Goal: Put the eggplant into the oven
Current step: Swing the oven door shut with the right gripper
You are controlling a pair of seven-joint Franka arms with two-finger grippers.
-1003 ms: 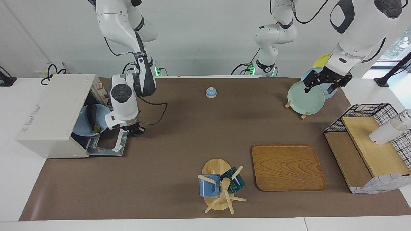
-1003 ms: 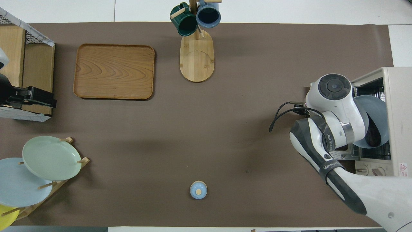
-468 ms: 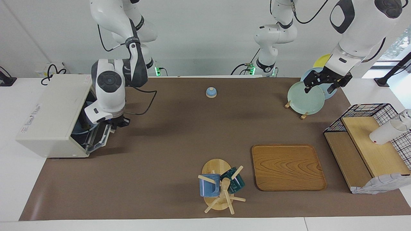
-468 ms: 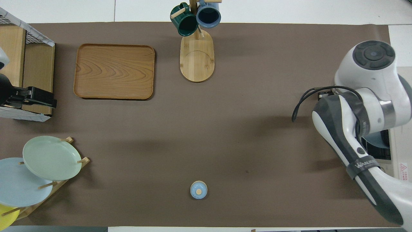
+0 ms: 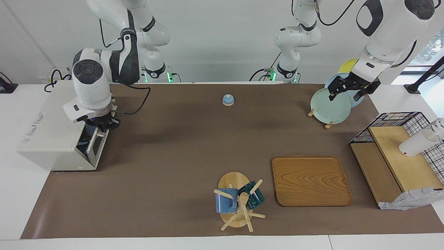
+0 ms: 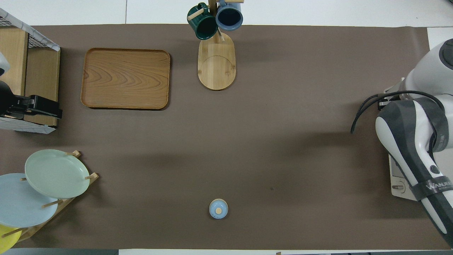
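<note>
While the eggplant can't be seen in either view, the only place it could be hidden is inside the oven (image 5: 55, 121). That sits at the right arm's end of the surface (image 5: 173, 156).

- Closest to the robots: small blue bell (image 5: 228, 100), alone mid-surface.
- Plate rack at the left arm's end: pale green plate (image 5: 329, 107) upright in front, with a blue and a yellow one stacked nearer to the robots.
- Left claw (image 5: 350, 91) hangs beside those plates, spread and empty. That arm is idle.
- Right claw (image 5: 104, 125) is at the top edge of the oven door (image 5: 95, 147). Claw state: can't tell. Contact with the door: can't tell either.
- The door is tilted almost upright, with a narrow gap at the top. A sliver of blue shows through the gap; the rest of the inside is hidden.
- Overhead view: the right arm covers most of the oven and only the knob panel corner (image 6: 398, 184) shows.
- Farther out: wire shelf (image 5: 399, 119) with a white cup (image 5: 418, 143) lying on its side.
- Then the wooden tray (image 5: 310, 180), bare.
- Farthest: mug stand (image 5: 239, 201), just beside the tray, carrying a blue and a dark green mug.
</note>
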